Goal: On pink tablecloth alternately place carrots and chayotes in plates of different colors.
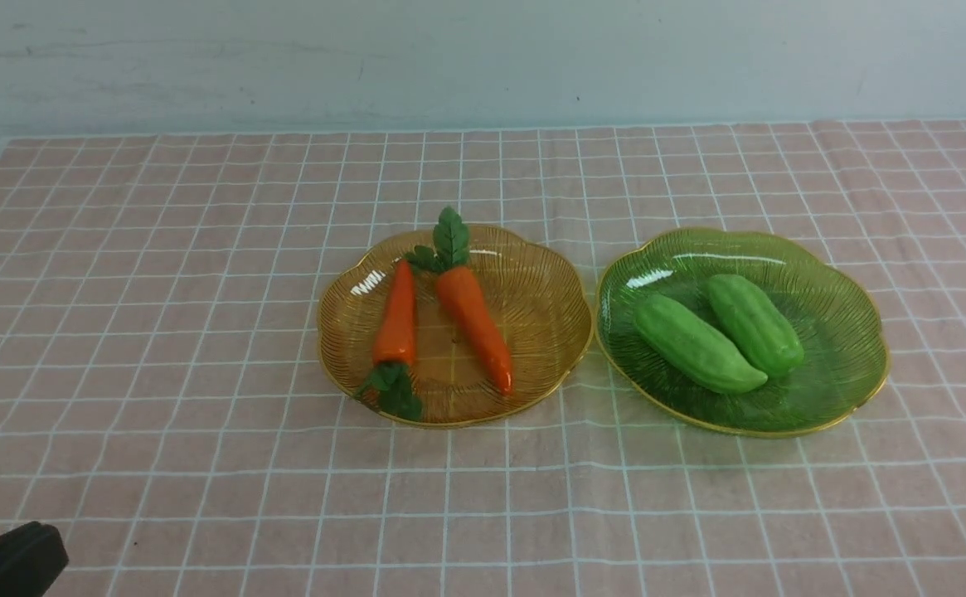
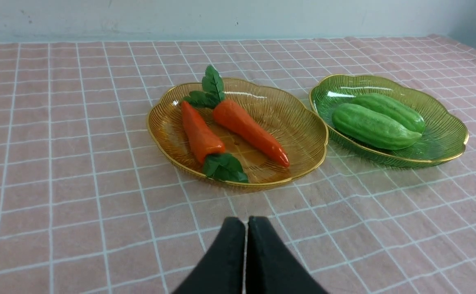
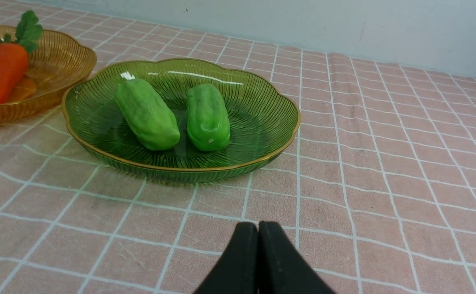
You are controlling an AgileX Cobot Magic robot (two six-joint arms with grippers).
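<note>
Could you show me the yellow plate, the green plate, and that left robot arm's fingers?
Yellow plate [image 1: 545, 311]: front view, two carrots inside.
Green plate [image 1: 843, 348]: front view, two green vegetables inside.
Left fingers [image 2: 246, 223]: left wrist view, at the tips.

Behind the cloth: I face a plain pale blue-gray wall [image 1: 483, 66].
Wall surface: small dark specks, faint smudges.

Glossy orange carrots [image 1: 474, 319] (plastic-looking), ribbed translucent plates [image 1: 545, 332], wrinkled cloth [image 1: 201, 464].
</note>
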